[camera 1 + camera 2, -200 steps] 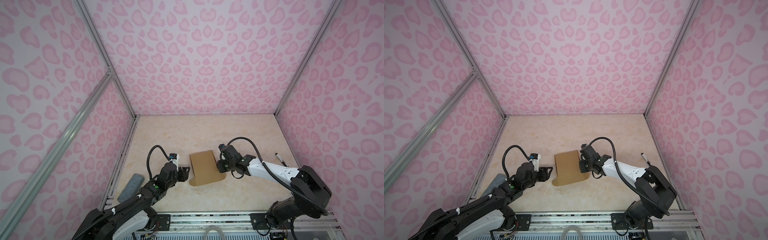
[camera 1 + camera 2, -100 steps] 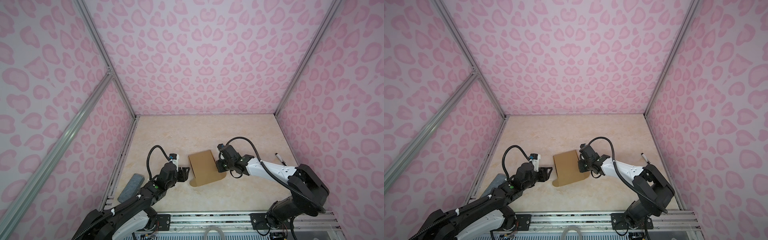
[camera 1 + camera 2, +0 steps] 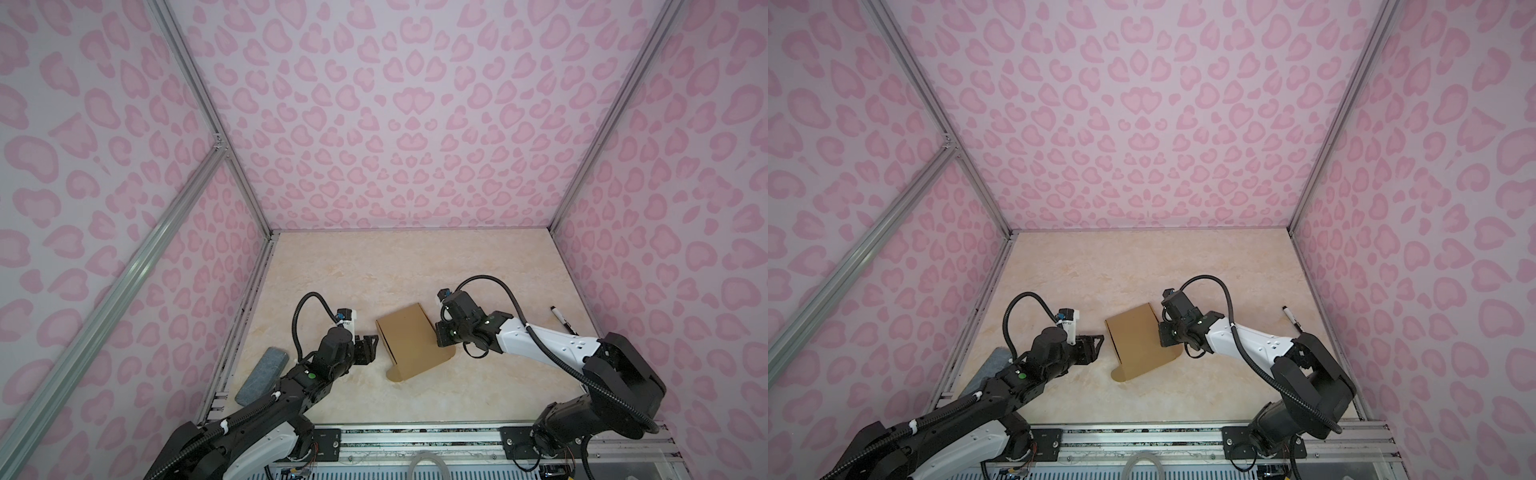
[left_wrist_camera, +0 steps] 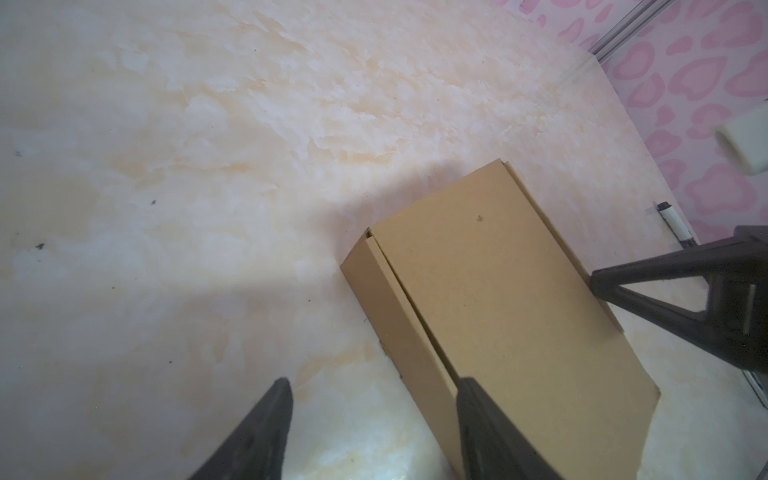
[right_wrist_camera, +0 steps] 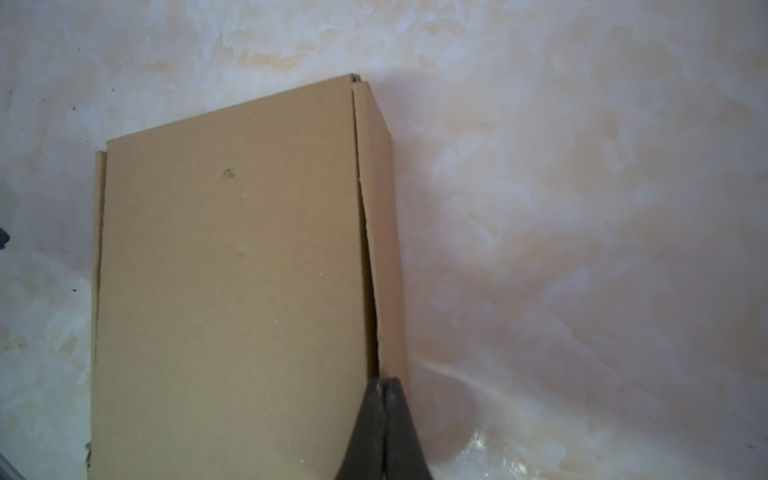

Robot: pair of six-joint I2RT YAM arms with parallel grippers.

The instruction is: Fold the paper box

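We see the paper box (image 3: 409,347) lying mid-worktop (image 3: 374,270), lid down, contents hidden. Our left claw (image 3: 371,350) gapes just beside it, and our right claw (image 5: 384,386) is pressed closed at its side seam.

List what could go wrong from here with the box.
1. The shut right gripper sits at the gap between lid and side wall; pushing may pry that gap wider.
2. Neither gripper appears to hold the box, so a push may slide it.
3. The open left gripper is close beside the box; closing in, it could snag the wall.
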